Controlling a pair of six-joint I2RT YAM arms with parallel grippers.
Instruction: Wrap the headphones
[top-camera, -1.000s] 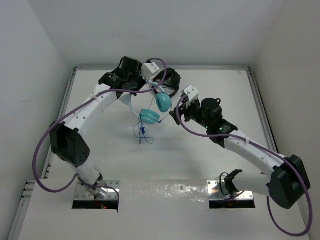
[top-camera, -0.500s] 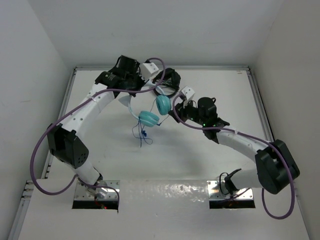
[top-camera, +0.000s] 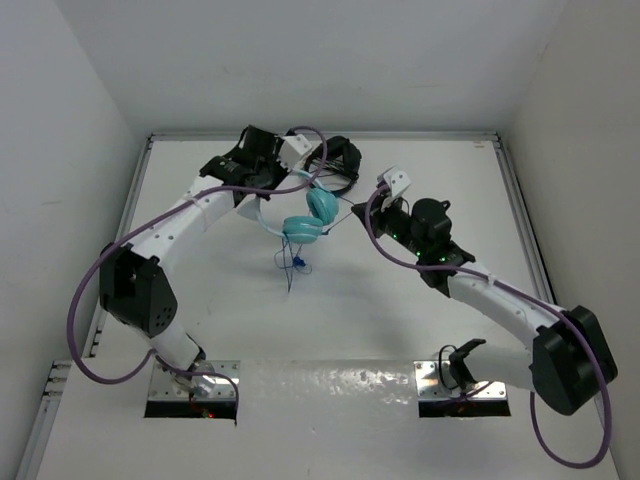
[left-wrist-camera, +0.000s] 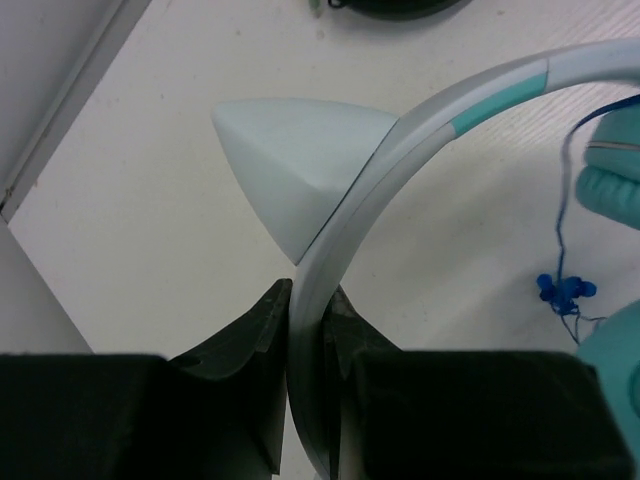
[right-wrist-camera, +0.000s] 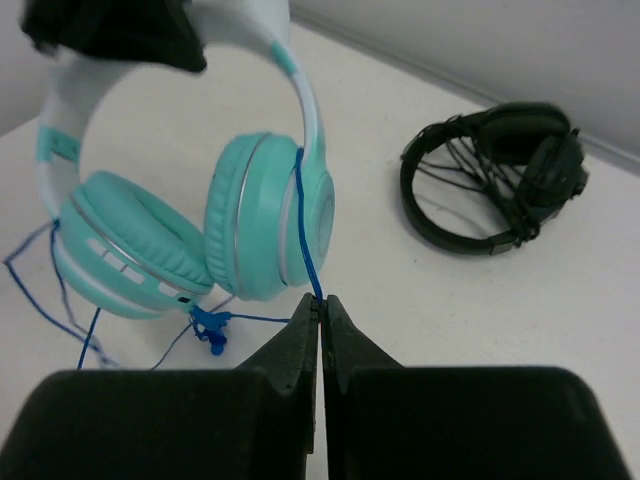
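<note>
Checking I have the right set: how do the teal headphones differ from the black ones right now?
The teal headphones are gripped: the left gripper clamps their pale headband, and the right gripper pinches their thin blue cable. The black headphones lie ungripped on the table. The blue cable hangs loose; the black cord looks wound across its band. Both are over-ear pairs.

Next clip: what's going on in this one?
The left gripper is shut on the pale headband of the teal headphones, cups hanging below it. The right gripper pinches the thin blue cable, which runs up over one cup; the rest trails in a loose tangle. A black pair lies nearby, untouched.
</note>
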